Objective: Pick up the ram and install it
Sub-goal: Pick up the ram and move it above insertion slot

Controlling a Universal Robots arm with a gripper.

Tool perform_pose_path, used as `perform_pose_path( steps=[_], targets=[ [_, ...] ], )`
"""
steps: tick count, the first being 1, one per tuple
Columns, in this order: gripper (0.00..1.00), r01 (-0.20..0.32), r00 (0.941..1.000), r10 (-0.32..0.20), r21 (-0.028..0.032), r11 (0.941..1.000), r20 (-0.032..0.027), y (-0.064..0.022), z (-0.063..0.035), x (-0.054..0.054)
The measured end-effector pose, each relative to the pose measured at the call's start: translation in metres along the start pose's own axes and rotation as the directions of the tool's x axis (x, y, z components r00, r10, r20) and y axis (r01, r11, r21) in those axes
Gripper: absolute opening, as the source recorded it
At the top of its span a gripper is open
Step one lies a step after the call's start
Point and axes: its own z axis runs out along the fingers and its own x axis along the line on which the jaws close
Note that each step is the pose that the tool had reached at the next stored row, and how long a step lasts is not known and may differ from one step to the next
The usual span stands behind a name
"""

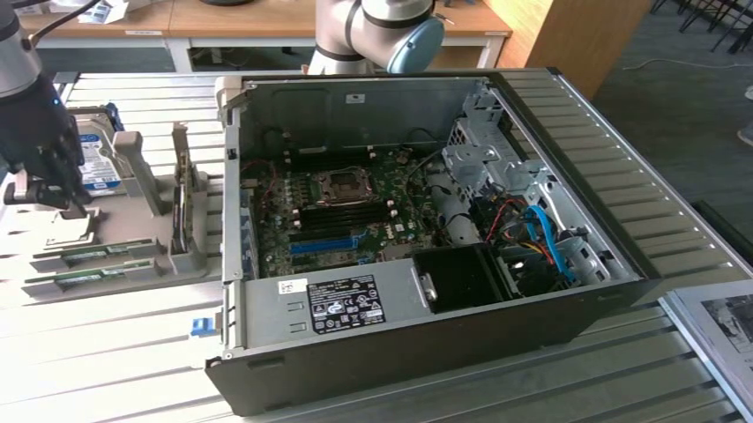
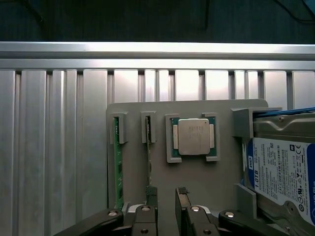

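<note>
Two green ram sticks (image 2: 117,167) (image 2: 148,152) stand on edge in slots of a grey holder (image 2: 162,110). My gripper (image 2: 167,199) hangs open just above the holder. One fingertip (image 2: 151,196) lines up with the end of the second stick, and nothing sits between the fingers. In the exterior view the gripper (image 1: 53,201) is at the left over the holder, where the ram sticks (image 1: 94,256) (image 1: 77,280) lie side by side. The open computer case (image 1: 588,291) shows its motherboard (image 1: 341,211) with dark memory slots.
A silver processor (image 2: 193,136) sits in a pocket of the holder beside the sticks. A hard drive (image 2: 278,172) with a blue-white label stands at the holder's end. An upright board (image 1: 179,203) stands in the holder, at its side next to the case. A blue slot (image 1: 324,245) and cables (image 1: 541,238) lie inside the case.
</note>
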Motion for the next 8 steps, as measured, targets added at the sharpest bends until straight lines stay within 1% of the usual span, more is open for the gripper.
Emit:
perform_pose_path(
  steps=[8],
  targets=[
    [0.29, 0.000, 1.0000, 0.000, -0.0001, 1.0000, -0.0001, -0.0002, -0.0002, 0.0072]
  ],
)
